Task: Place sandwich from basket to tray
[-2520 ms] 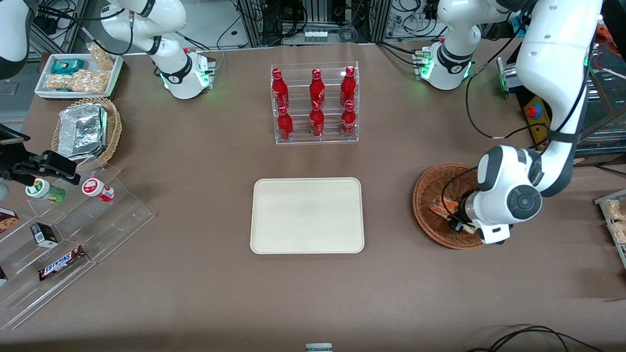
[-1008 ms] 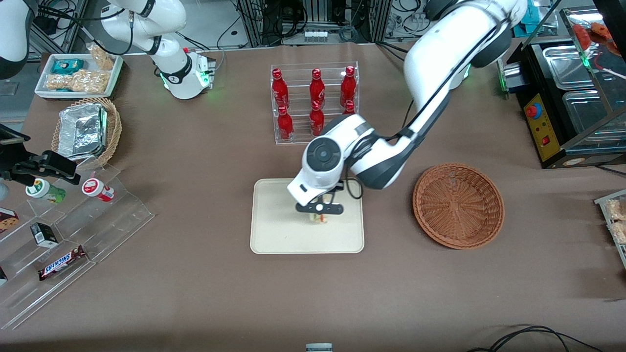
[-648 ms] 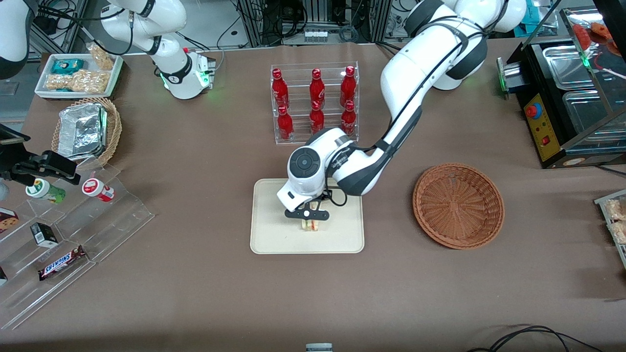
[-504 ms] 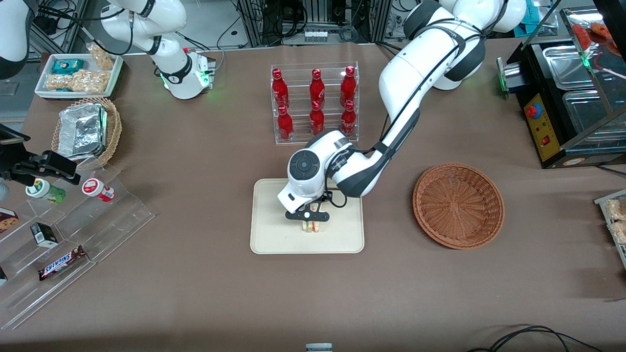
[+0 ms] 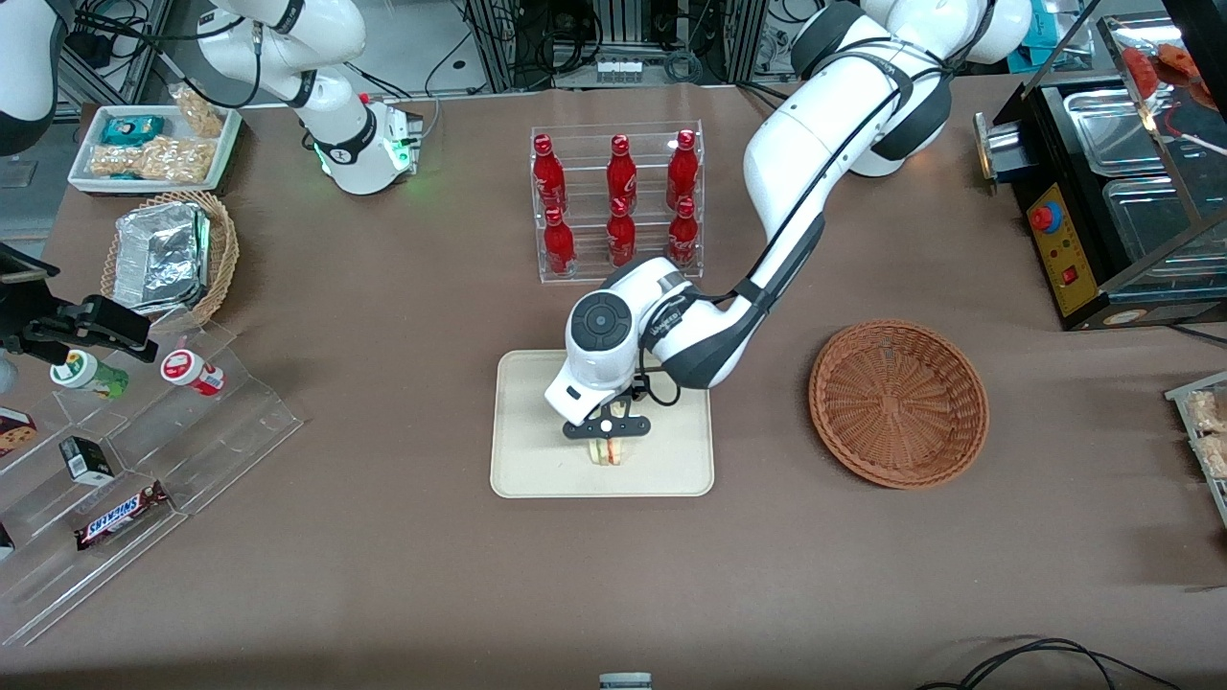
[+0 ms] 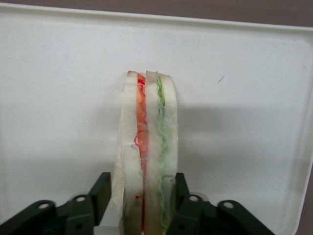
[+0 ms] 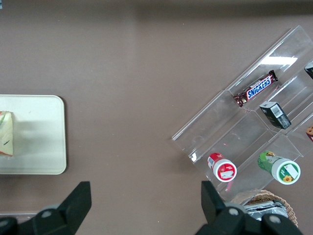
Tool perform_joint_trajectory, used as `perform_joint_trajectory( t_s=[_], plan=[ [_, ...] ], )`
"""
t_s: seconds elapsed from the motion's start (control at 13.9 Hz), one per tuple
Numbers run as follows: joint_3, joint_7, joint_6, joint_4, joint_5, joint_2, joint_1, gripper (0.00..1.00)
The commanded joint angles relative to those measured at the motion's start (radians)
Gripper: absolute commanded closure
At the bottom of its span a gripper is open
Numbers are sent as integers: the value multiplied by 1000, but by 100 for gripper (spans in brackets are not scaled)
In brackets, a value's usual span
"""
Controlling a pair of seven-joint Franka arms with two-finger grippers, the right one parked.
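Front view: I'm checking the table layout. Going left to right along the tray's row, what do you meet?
Acrylic stand with the Snickers bar → tray → gripper letting go of the sandwich on the tray → basket.

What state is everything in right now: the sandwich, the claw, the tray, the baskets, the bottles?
Sandwich: on edge on the tray, between the opening jaws.
Gripper: above the tray, letting go of the sandwich.
Tray: flat on the table, nothing else on it.
Basket: empty.
Tan basket: holds a foil container.
Bottles: six, upright in a clear rack.
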State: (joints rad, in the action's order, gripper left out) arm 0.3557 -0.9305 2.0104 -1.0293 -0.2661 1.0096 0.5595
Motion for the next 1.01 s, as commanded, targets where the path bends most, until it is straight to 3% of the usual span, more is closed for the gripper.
perform_joint_trajectory(
  t_s=[0.0,0.14,0.36,0.5,0.72,0.94],
  plan=[
    [-7,-42,-100,25,-16,-48,7,0],
    [-4,-41,-238,25,-6,-146,-22,0],
    [-1,-28,-395,15,89,-299,-111,0],
    [2,-24,-500,-12,105,-396,-186,0],
    [0,129,-733,-23,186,-531,-312,0],
    [-1,324,-996,-31,220,-647,-475,0]
  ],
)
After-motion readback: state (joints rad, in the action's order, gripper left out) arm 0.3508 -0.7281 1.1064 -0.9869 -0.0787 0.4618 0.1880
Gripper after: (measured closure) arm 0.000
